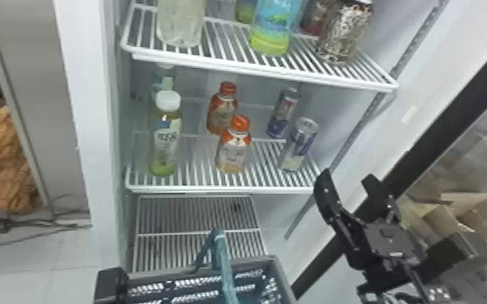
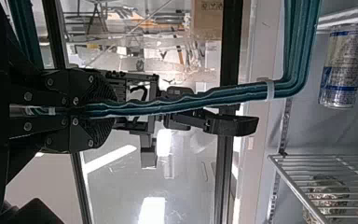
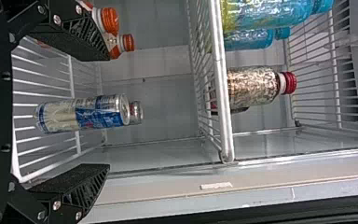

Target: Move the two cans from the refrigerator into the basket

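Standing beyond the right gripper's (image 1: pixel 347 176) parted fingers, the front can (image 1: pixel 298 145).

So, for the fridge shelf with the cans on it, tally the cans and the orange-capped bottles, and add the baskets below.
Cans, the front can and the rear can: 2
Orange-capped bottles, the front bottle and the rear bottle: 2
Baskets, the basket: 1
Total: 5

Pale floor (image 1: pixel 20 258), apparently tiled
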Motion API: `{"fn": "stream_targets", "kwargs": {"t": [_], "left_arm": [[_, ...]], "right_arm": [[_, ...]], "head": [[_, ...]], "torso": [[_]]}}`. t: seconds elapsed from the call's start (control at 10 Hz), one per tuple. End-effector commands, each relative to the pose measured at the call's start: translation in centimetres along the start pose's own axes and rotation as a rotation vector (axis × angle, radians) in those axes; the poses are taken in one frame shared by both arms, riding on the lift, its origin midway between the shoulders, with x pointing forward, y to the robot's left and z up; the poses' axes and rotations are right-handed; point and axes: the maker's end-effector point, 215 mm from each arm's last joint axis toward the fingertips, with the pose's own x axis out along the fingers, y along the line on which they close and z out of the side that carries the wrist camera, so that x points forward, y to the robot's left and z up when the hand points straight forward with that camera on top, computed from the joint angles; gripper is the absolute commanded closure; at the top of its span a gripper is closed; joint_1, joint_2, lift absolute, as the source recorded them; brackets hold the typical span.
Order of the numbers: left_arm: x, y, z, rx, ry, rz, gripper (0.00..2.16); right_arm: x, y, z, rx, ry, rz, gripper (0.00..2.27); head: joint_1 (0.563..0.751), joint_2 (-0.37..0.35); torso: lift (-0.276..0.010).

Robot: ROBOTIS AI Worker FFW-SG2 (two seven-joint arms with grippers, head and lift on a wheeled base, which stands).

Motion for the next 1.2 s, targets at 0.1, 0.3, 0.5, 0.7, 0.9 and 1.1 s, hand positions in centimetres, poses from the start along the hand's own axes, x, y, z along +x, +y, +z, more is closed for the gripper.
{"fn": "stream_targets", "kwargs": {"t": [0.1,0.3,0.5,0.7,0.9,1.1], "left_arm": [[-0.1,0.0,0.1,0.001,-0.002,0.001,1.21],[-0.1,0.2,0.2,0.002,-0.006,0.007,1.21],[-0.2,0.3,0.1,0.003,-0.005,0.012,1.21],[-0.3,0.5,0.3,0.007,-0.008,0.023,1.21],[-0.5,1.0,0.2,0.002,-0.008,0.035,1.21],[-0.8,1.5,0.1,-0.006,-0.008,0.048,1.21]], "right_arm": [[0.0,-0.1,-0.1,0.002,0.0,-0.001,0.2],[0.1,0.0,0.3,0.005,-0.012,0.0,0.2],[0.1,0.0,0.1,0.005,-0.01,-0.001,0.2],[0.2,-0.1,0.1,0.008,-0.01,-0.001,0.2],[0.4,-0.3,-0.4,0.013,-0.007,-0.006,0.2],[0.6,-0.2,-1.0,0.017,0.001,-0.002,0.2]], "head": [[0.695,-0.35],[0.695,-0.35],[0.695,-0.35],[0.695,-0.35],[0.695,-0.35],[0.695,-0.35]], "torso": [[-0.266],[-0.266],[-0.266],[-0.266],[-0.266],[-0.266]]}}
